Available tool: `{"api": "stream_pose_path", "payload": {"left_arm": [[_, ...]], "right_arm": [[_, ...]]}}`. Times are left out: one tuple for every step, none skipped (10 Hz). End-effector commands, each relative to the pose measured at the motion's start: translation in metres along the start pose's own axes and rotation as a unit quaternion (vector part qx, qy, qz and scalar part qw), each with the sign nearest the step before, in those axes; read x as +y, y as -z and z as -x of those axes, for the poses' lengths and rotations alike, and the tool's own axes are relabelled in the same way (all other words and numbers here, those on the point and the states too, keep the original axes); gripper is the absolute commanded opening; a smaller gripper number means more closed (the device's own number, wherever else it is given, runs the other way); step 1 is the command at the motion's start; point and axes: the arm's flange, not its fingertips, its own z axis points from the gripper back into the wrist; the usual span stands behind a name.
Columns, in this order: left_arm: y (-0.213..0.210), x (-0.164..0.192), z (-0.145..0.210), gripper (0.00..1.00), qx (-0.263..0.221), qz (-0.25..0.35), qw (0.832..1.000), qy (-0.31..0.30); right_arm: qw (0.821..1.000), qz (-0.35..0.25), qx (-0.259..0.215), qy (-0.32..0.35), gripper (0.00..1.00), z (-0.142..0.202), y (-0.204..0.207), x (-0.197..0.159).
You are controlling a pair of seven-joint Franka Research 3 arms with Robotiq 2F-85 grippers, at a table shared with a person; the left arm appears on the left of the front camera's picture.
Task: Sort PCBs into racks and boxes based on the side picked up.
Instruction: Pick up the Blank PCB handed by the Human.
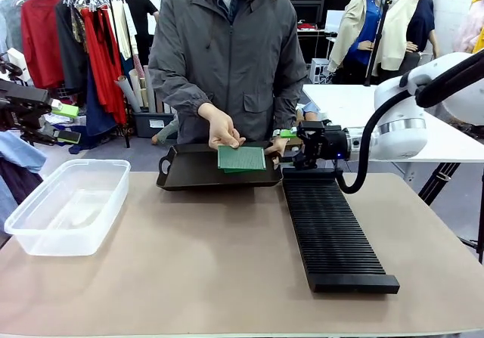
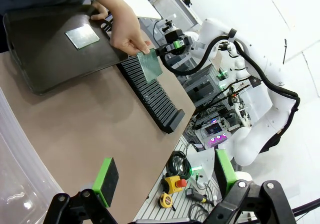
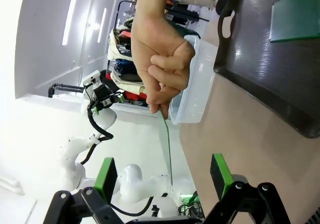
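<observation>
Right gripper (image 3: 163,178) spread wide | board (image 3: 167,144) edge-on between my pads (image 3: 107,176), long axis toward me | person's hand (image 3: 162,58) holds far end

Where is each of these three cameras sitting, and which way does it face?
Front: fixed between the arms, looking across the table at the person; the right tool shows.
Left wrist: on the left arm, looking over the black tray and rack; the left tool, open, shows.
Right wrist: on the right arm, looking at the person's hand holding a PCB edge-on; the right tool, open, shows.
Shared: both wrist views show that hand and PCB.
</observation>
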Motion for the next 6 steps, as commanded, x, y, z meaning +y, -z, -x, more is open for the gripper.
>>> {"api": "stream_pose_path", "payload": {"left_arm": [[-0.001,-0.002,0.0,1.0,0.0,0.006,1.0,-0.005],[-0.001,-0.002,0.0,1.0,0.0,0.006,1.0,-0.005],[-0.001,-0.002,0.0,1.0,0.0,0.006,1.0,-0.005],[-0.001,-0.002,0.0,1.0,0.0,0.006,1.0,-0.005],[-0.001,-0.002,0.0,1.0,0.0,0.006,1.0,-0.005],[-0.001,-0.002,0.0,1.0,0.0,0.006,1.0,-0.005]], "right_arm": [[1.0,-0.004,0.023,0.015,1.0,-0.012,0.014,-0.001],[1.0,-0.008,0.022,0.012,1.0,-0.01,0.021,-0.002],[1.0,-0.012,0.023,0.008,1.0,-0.007,0.027,-0.003],[1.0,-0.017,0.023,0.003,1.0,-0.007,0.033,-0.004],[0.999,-0.024,0.023,-0.005,1.0,-0.007,0.038,-0.006],[0.999,-0.025,0.025,-0.005,1.0,-0.007,0.043,-0.006]]}}
